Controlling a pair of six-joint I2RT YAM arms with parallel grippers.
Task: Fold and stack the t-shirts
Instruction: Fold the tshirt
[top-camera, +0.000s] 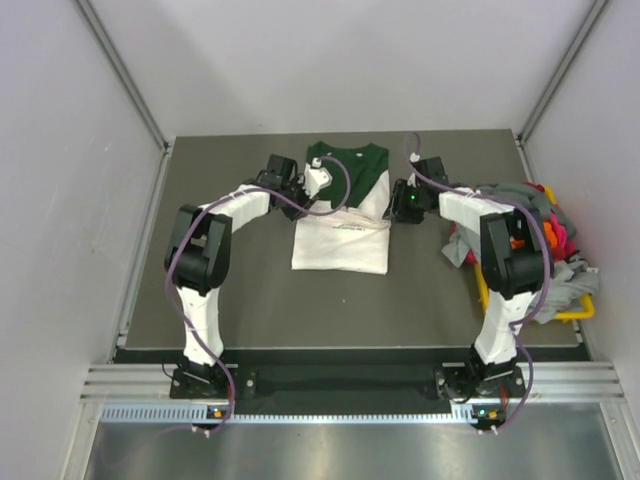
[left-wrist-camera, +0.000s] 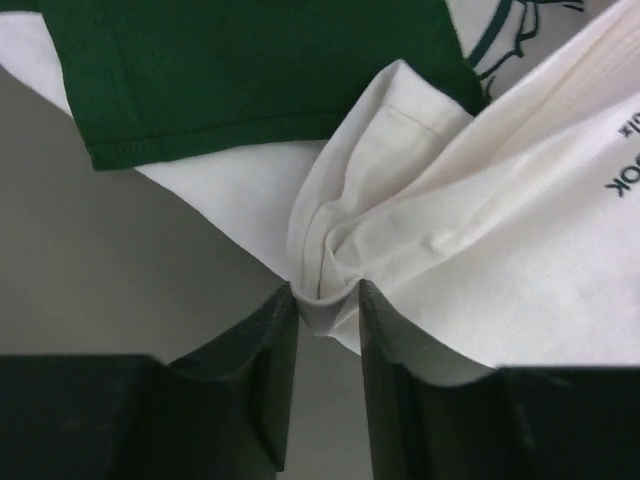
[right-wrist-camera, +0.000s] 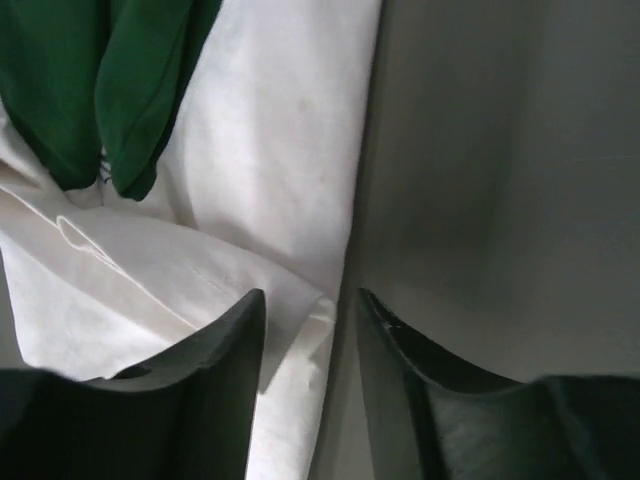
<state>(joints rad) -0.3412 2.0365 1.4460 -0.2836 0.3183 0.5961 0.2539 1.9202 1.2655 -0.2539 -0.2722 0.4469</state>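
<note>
At mid-table the white t-shirt (top-camera: 340, 245) lies partly folded on the dark table (top-camera: 250, 300), its lower white half drawn up over the body, with the dark green shoulders and sleeves showing at the far end. The left gripper (top-camera: 303, 186) sits low at the shirt's left edge, just below the green sleeve. In the left wrist view its jaws stand narrow, and a bunched fold of white cloth (left-wrist-camera: 330, 270) is squeezed up between the two black fingertips (left-wrist-camera: 270, 360), touching both of them. The fabric fans out from that pinch toward the green sleeve and some printed lettering. The right gripper (top-camera: 400, 200) is at the shirt's right edge, opposite the left one. In the right wrist view its jaws are parted a moderate way, not wide. The white hem (right-wrist-camera: 300, 330) lies flat between the fingers (right-wrist-camera: 235, 370), close against the left finger, and a strip of bare table shows between the cloth and the right finger, so nothing is pinched there. A green sleeve folds over the white cloth at the upper left of that view. Well to the right of the white shirt, behind the right arm, a heap of other t-shirts (top-camera: 525, 205) in grey, orange and pink spills over a yellow bin (top-camera: 570, 315).
</note>
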